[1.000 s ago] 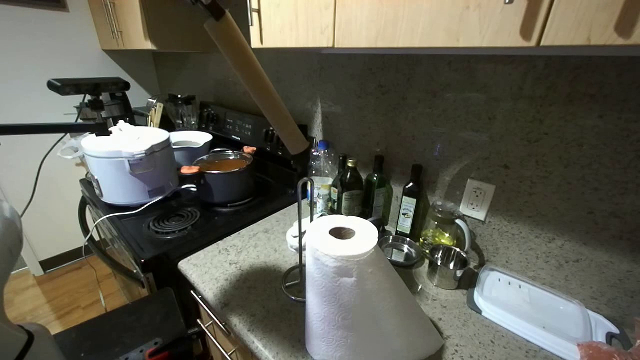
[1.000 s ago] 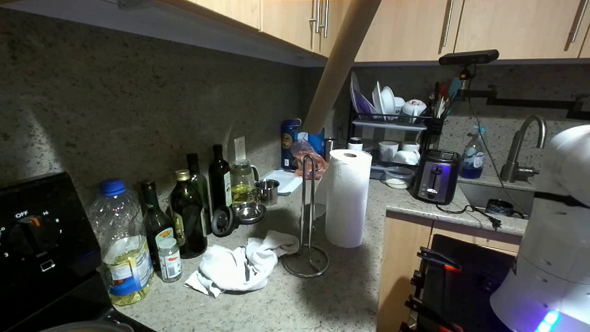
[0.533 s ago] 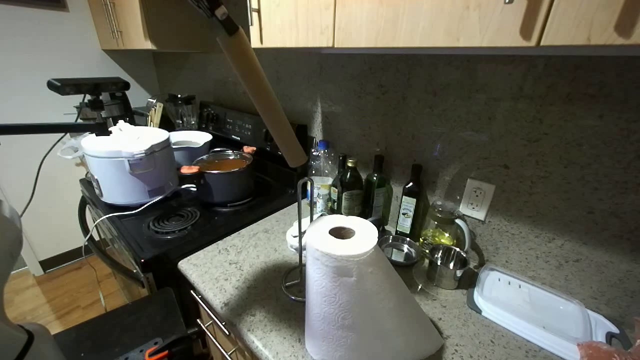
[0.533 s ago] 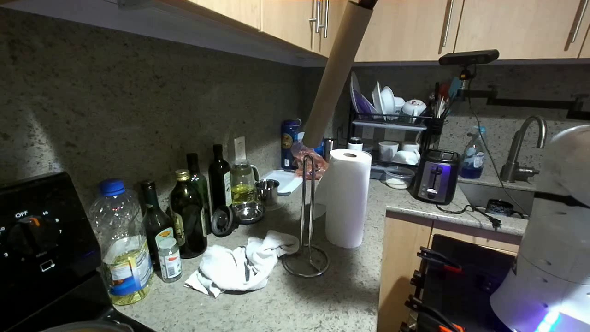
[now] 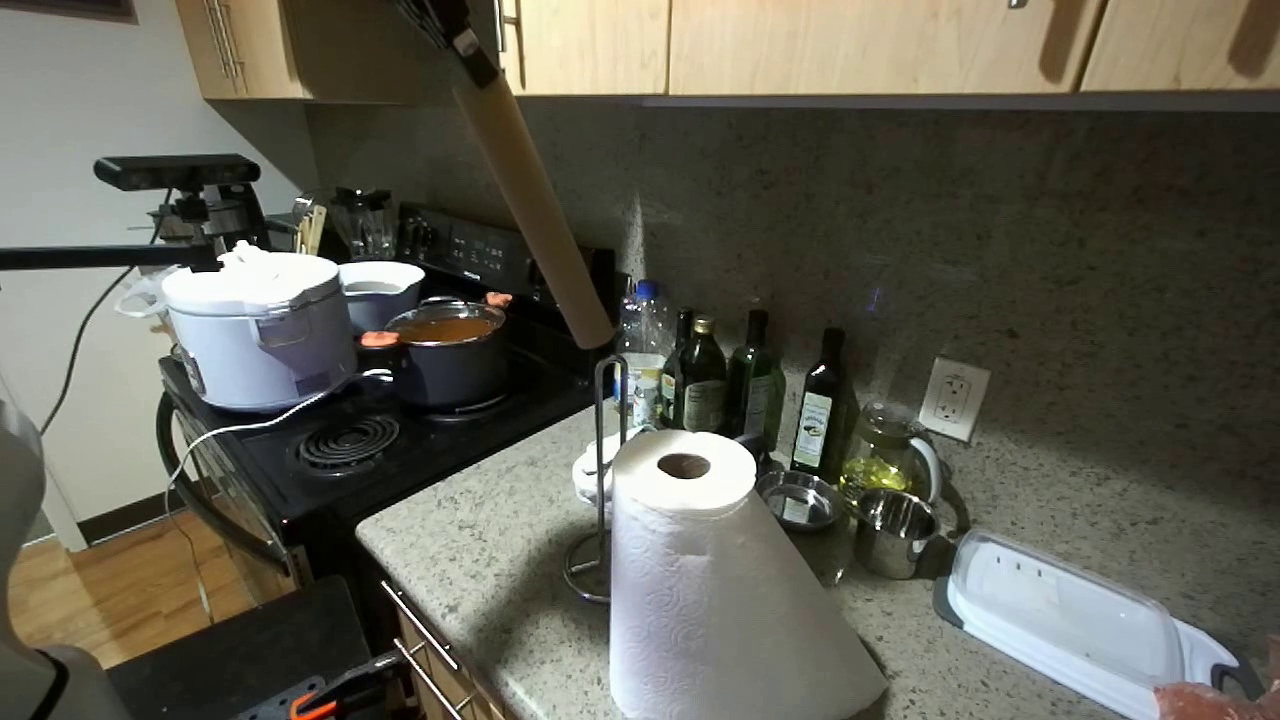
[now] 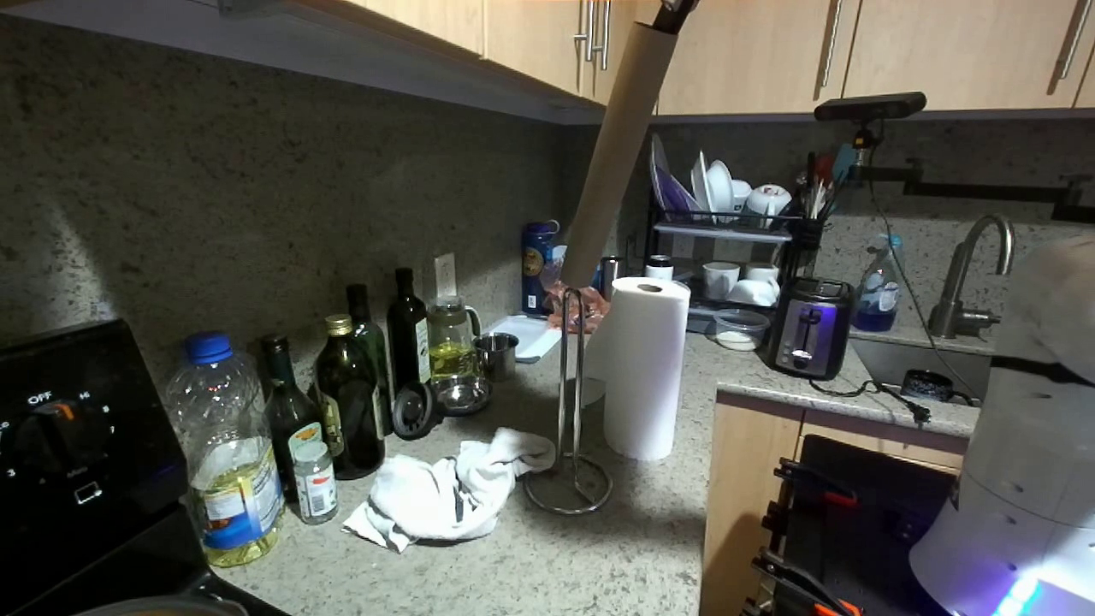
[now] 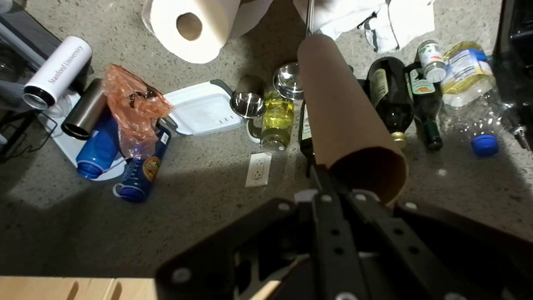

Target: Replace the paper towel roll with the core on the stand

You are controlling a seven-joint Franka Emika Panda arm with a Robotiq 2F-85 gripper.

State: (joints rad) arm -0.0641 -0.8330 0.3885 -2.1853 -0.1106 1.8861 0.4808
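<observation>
The core (image 6: 618, 154) hangs in the air, leaning, its lower end close to the top of the stand (image 6: 577, 402); I cannot tell whether the two touch, and nothing shows the rod inside the core yet. The pincer (image 7: 331, 177) is clamped on the core's upper rim, at one side of its mouth. That one-sided hold is probably the weak point: if the lower end catches on the wire loop while going down, the core could swivel, its wall could crease, or the rim could slip free. The lean adds to this, since a tilted core would likely meet the rod at an angle and jam, or push the light-looking stand over.

The core itself is long, slim and plain brown, matt-surfaced and thin-walled, its mouth open and dark inside in the wrist view; no dent shows.

Next outward, the paper towel roll (image 6: 646, 376) stands upright to the right of the stand in both exterior views, off the rod but near it; a tipping stand or dropped core might topple it. Left of the stand in an exterior view, a white cloth (image 6: 453, 488) lies on the worktop (image 6: 633, 547) close to the ring base. Farther left stand dark bottles (image 6: 351, 398), which a falling core could strike.
</observation>
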